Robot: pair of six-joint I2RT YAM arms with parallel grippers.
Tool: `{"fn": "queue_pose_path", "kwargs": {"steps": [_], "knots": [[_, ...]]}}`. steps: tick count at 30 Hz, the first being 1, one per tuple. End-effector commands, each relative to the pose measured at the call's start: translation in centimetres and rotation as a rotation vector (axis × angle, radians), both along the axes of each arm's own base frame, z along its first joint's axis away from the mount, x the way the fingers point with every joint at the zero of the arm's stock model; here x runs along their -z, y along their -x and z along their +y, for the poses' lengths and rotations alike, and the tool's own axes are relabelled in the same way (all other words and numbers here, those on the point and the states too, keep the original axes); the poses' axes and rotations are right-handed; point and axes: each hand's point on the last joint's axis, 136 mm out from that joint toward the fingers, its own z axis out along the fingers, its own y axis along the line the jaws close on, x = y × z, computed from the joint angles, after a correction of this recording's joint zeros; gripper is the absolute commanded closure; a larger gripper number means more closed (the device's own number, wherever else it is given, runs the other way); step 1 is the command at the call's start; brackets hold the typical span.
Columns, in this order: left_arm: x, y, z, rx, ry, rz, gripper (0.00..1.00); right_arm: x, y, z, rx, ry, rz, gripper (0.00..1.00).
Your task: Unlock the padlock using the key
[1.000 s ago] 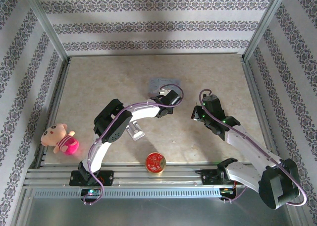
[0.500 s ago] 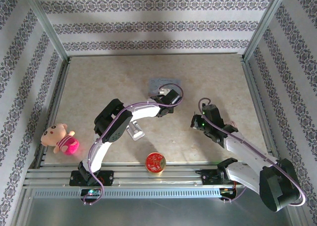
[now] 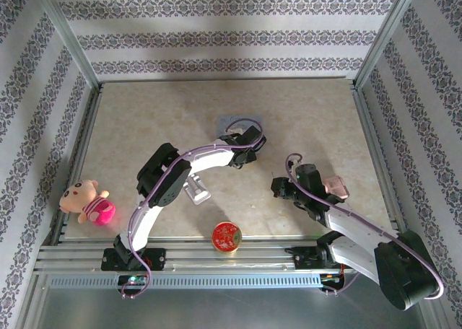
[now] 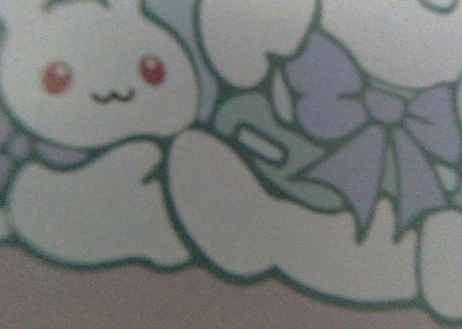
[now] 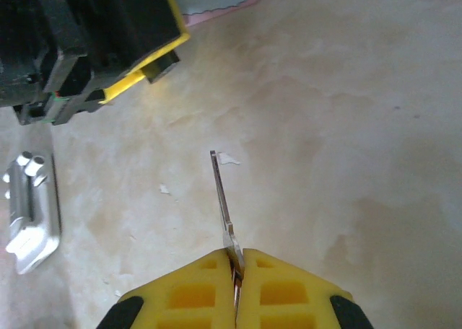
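My right gripper (image 5: 234,255) is shut on a thin silver key (image 5: 221,192), whose blade sticks out forward over the bare tabletop. From above, that gripper (image 3: 277,187) hangs right of centre, apart from the tin. The pastel cartoon-print tin box (image 3: 238,121) lies mid-table, and its bunny and bow print (image 4: 238,221) shows very close in the left wrist view. My left gripper (image 3: 247,138) is at the tin's near edge; its black and yellow body (image 5: 94,47) shows in the right wrist view. Its jaws are hidden. The dark padlock is hidden.
A shiny silver block (image 3: 195,192) (image 5: 29,213) lies left of the key. A round red-and-gold tin (image 3: 226,237) sits by the front rail. A pink plush toy (image 3: 88,201) is at the left wall. A small pinkish object (image 3: 335,186) lies beside my right wrist.
My right arm has drawn back toward the near edge and slightly left, carrying the key, uncovering the pinkish object. My left gripper has edged a little further onto the tin.
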Motion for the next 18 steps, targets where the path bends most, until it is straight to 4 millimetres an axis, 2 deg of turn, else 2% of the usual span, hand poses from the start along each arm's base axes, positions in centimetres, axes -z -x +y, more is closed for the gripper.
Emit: {"fn": "queue_pose_path", "kwargs": {"steps": [1, 8, 18], "knots": [[0.3, 1.9, -1.6, -0.053, 0.122, 0.111, 0.95, -0.6, -0.2, 1.7, -0.085, -0.050, -0.047, 1.00], [-0.1, 1.8, -3.5, -0.051, 0.222, 0.147, 0.95, -0.2, -1.2, 4.0, -0.203, -0.086, -0.032, 1.00], [-1.4, 2.0, -3.9, 0.000, 0.292, 0.153, 0.95, 0.9, -2.3, 4.4, -0.214, -0.077, -0.033, 1.00]]}}
